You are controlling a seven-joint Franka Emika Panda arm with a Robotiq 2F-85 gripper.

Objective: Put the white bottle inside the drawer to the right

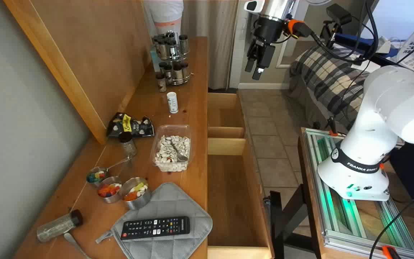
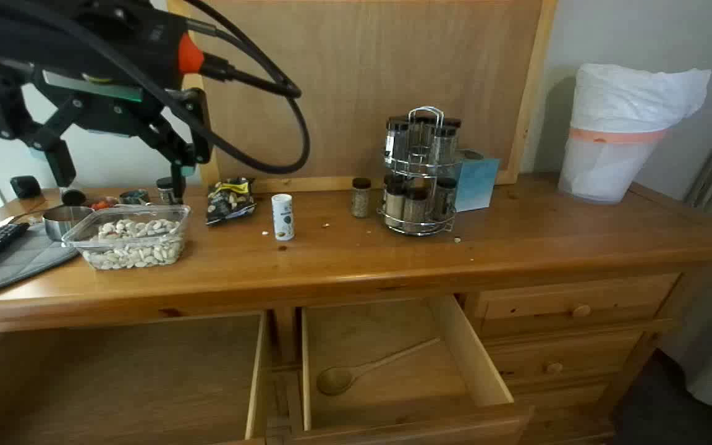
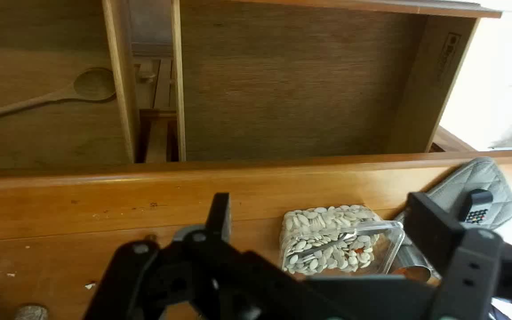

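White bottle [image 2: 282, 217]: upright on the dresser top [image 2: 356, 262], between the snack bag [image 2: 230, 199] and a spice jar [image 2: 360, 198], touching neither. Not yet picked. Cannot identify it with confidence in the wrist view.

Main risk: topple. Slim and round, probably light; if one finger lands first or the pinch is off-centre, it tips and may roll off the front. Both drawers stand open below, so it could finish in the wrong one, or in the gap.

Seed tub [image 1: 173, 130] near the bottle. Gripper [image 2: 123, 184] hangs above the top, jaws spread wide, holding nothing. In the wrist view the tub shows between the fingers [image 3: 220, 218]; coming down without shifting across would likely strike it and spill seeds [image 3: 322, 220]. Cable [image 2: 272, 167] loops low beside the gripper; might brush the bottle on approach.

Right-hand drawer [image 2: 466, 352]: open, wooden spoon [image 2: 347, 376] slanting across its floor. Bottle set on the handle probably won't stand; released too high, it bounces. Carried too low, it could clip the drawer's side and twist loose. Left drawer [image 2: 146, 371] is larger: easy mis-drop if travel falls short.
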